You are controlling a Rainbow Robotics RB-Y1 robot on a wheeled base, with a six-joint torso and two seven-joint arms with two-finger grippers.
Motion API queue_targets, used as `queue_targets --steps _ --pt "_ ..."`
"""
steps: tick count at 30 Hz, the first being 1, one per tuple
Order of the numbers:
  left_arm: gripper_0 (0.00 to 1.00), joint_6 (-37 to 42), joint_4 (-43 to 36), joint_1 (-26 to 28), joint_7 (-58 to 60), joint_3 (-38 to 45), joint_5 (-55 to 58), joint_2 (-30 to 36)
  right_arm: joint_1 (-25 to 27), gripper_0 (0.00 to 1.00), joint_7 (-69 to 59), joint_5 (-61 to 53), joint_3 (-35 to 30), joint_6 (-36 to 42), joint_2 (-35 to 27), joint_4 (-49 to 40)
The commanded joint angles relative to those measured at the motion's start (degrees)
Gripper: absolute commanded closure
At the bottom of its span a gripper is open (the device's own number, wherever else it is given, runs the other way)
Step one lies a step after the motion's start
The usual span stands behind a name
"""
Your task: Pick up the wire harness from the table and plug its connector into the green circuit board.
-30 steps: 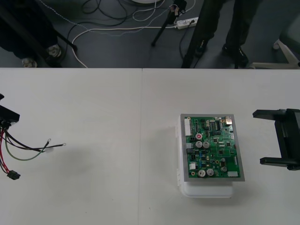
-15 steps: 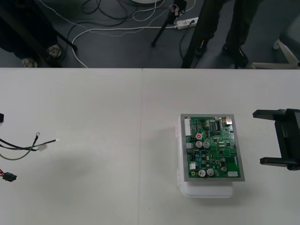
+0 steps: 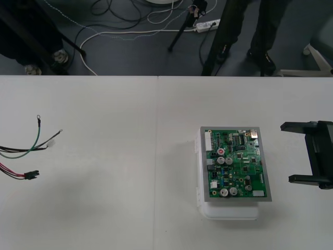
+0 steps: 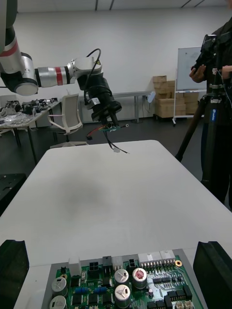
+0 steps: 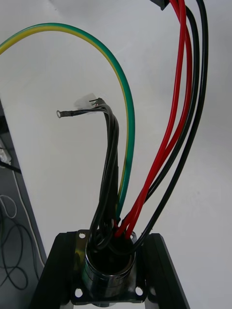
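My left gripper [image 5: 108, 241] is shut on the harness's round metal socket [image 5: 107, 273], gripping its flange. The red, black and green wires [image 5: 145, 145] lead away from it. In the right wrist view the left gripper [image 4: 107, 116] holds the harness [image 4: 110, 131] in the air over the table's far end. In the front view the wires [image 3: 23, 151] and the small black plug [image 3: 32, 174] hang over the table's left part. The green circuit board [image 3: 234, 164] sits on its white base [image 3: 229, 211] right of centre. My right gripper [image 3: 287, 152] stands open beside the board's right side.
A seam [image 3: 156, 156] runs down the table between the harness and the board. In the right wrist view the board [image 4: 121, 285] lies just ahead of the right fingers [image 4: 212, 270]. Cables and tripod legs lie on the dark floor [image 3: 156, 31] beyond the far edge.
The harness has swung: the wire ends and black plug moved toward the table's far side, and the left gripper's black edge has left the front view. The right arm has not moved.
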Motion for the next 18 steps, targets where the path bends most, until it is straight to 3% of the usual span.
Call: queue_targets --steps 1,10,18 --pt "1.0 -2.4 -1.3 1.1 8.0 4.3 -1.2 -3.5 0.2 0.0 -2.6 -0.9 0.1 -0.3 -2.5 -1.0" --pt "1.0 -2.4 -3.5 0.9 16.4 5.3 -1.1 -7.9 0.2 0.0 -2.6 -0.9 0.2 -0.3 -2.5 -1.0" --pt "1.0 -2.4 -11.2 -1.1 27.9 3.8 -1.2 -14.0 0.2 0.0 -2.4 -1.1 0.2 -0.3 -2.5 -1.2"
